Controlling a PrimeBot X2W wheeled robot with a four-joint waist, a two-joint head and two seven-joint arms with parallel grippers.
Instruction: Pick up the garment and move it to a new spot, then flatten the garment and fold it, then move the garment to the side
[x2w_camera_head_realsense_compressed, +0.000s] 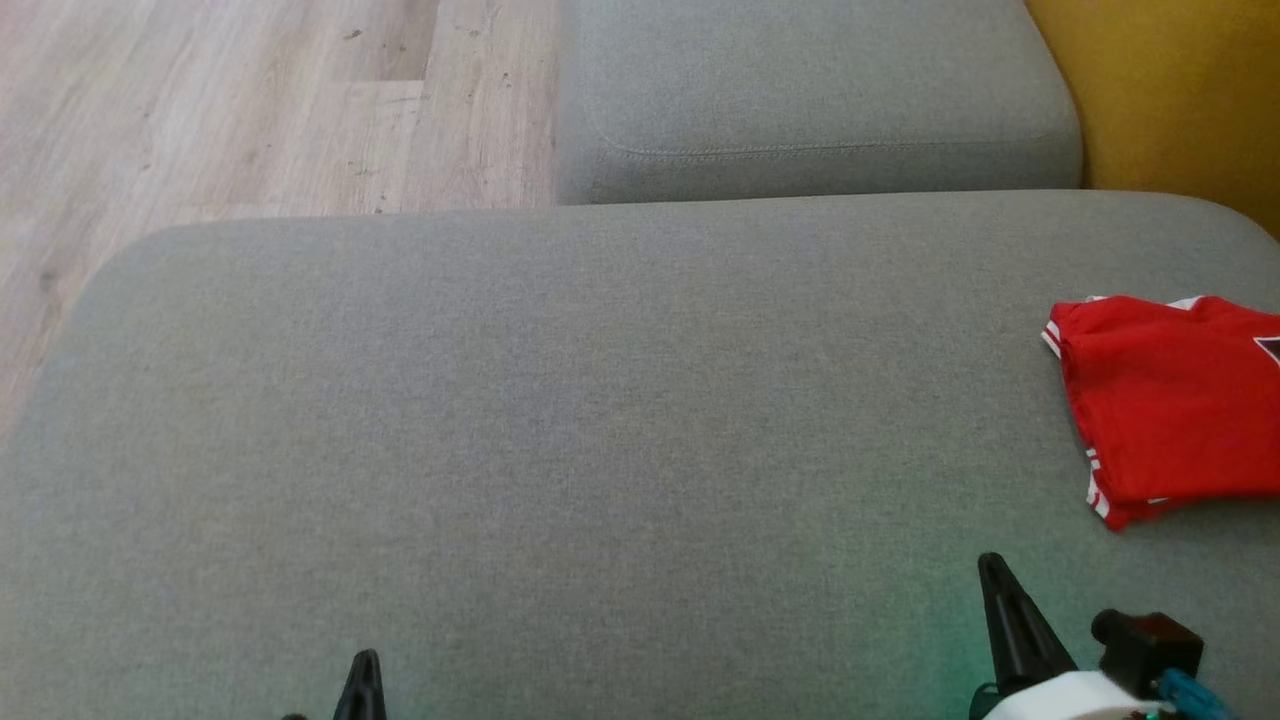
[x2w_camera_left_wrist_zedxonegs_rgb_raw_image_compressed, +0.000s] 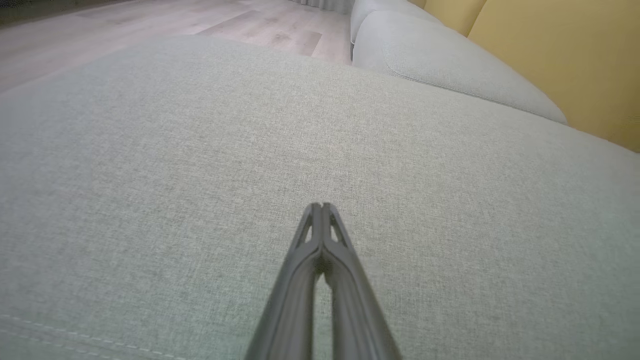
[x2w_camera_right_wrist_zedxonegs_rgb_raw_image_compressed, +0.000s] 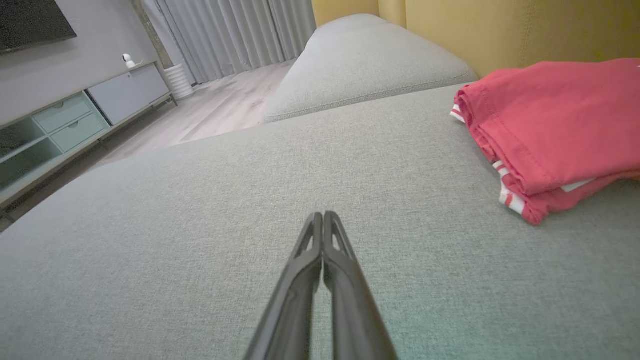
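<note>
The garment (x2w_camera_head_realsense_compressed: 1170, 405) is red with white trim, folded into a compact stack at the right edge of the grey sofa seat (x2w_camera_head_realsense_compressed: 560, 450). In the right wrist view the garment (x2w_camera_right_wrist_zedxonegs_rgb_raw_image_compressed: 550, 125) lies ahead and to the right of my right gripper (x2w_camera_right_wrist_zedxonegs_rgb_raw_image_compressed: 323, 216), apart from it. That gripper (x2w_camera_head_realsense_compressed: 990, 562) is shut on nothing, low at the seat's front right. My left gripper (x2w_camera_left_wrist_zedxonegs_rgb_raw_image_compressed: 321, 206) is shut and empty over bare cushion; its tip (x2w_camera_head_realsense_compressed: 365, 660) pokes up at the bottom left of the head view.
A second grey cushion (x2w_camera_head_realsense_compressed: 810, 100) adjoins the far side, with a yellow backrest (x2w_camera_head_realsense_compressed: 1170, 90) at the right. Wooden floor (x2w_camera_head_realsense_compressed: 230, 110) lies beyond the seat's left and far edges. A low TV cabinet (x2w_camera_right_wrist_zedxonegs_rgb_raw_image_compressed: 75, 125) and curtains (x2w_camera_right_wrist_zedxonegs_rgb_raw_image_compressed: 235, 35) stand across the room.
</note>
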